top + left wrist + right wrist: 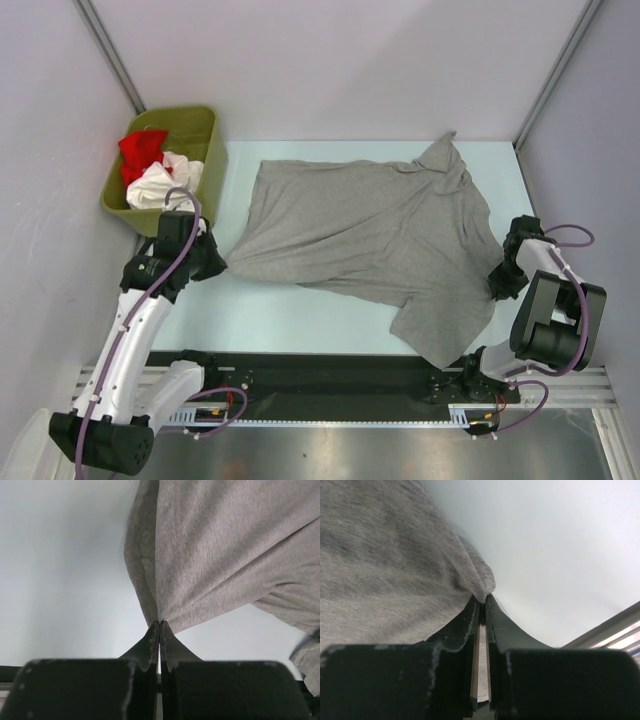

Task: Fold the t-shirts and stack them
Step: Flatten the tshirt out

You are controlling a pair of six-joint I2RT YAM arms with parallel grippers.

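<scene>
Large heather-grey cotton short-sleeved t-shirt (370, 235) lies spread but rumpled on the pale blue bench (300, 325). One flap of it reaches the black rail at the bench's near edge, and a peak of cloth sticks up at its far right. Can't tell front from back.

Left fingers (220, 263) are at the tee's near-left corner. In the left wrist view they're (157, 632) pressed together w/ a gathered point of grey cloth (225, 550) pinched at the tips, and folds fan out from there.

Right fingers (497, 285) are at the tee's right edge, mostly hidden under the wrist in the top view. In the right wrist view they're (483, 602) closed on a rolled fold of the same cloth (385, 565), w/ a thin slit lower down between them. How far the cloth goes in is not visible.

Olive-green plastic bin (208, 150) sits just off the tee's far-left corner, not touching it. Inside are a crumpled red shirt (140, 152) and a crumpled white shirt (160, 185), bunched together. The left arm's cable crosses in front of the white one. Can't tell if more lies under them.
</scene>
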